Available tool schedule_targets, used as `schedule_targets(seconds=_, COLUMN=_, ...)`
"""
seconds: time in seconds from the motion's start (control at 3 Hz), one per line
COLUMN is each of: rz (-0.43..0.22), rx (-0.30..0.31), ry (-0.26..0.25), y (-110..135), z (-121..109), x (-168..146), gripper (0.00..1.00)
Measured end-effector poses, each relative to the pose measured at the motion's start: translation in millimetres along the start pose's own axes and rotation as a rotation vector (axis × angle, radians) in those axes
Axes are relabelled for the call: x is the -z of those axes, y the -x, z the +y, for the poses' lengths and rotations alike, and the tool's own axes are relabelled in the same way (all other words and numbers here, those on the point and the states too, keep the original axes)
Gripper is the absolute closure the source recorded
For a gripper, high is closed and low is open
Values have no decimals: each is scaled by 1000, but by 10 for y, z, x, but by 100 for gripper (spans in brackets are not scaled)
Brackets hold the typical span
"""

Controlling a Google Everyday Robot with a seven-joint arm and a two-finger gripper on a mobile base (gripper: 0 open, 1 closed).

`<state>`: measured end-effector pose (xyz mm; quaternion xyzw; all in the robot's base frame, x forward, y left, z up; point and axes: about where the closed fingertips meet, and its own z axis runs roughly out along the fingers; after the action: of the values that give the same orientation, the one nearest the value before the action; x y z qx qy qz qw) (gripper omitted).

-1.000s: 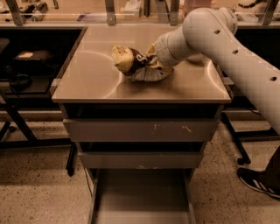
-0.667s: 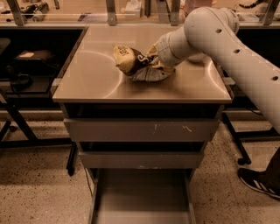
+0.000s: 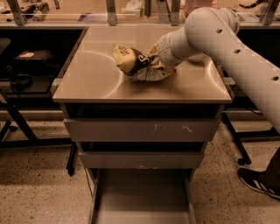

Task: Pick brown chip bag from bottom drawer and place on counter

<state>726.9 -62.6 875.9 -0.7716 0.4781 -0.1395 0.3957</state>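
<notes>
The brown chip bag (image 3: 131, 59) lies crumpled on the counter (image 3: 94, 76), a little right of its middle, with its tan end pointing left. My gripper (image 3: 153, 64) reaches in from the upper right and is opening at the bag's right end, low over the counter. The bottom drawer (image 3: 142, 197) is pulled open below, and its flat floor is bare.
The two upper grey drawers (image 3: 142, 130) are closed. A dark shelf unit (image 3: 26, 65) with small items stands to the left. A person's shoe (image 3: 258, 181) is on the floor at the lower right. Metal posts (image 3: 111, 11) stand behind the counter.
</notes>
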Motion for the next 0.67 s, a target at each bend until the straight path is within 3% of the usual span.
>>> schedule_targets(seconds=0.67, rz=0, rx=0, ry=0, y=0, z=0, x=-1, gripper=11)
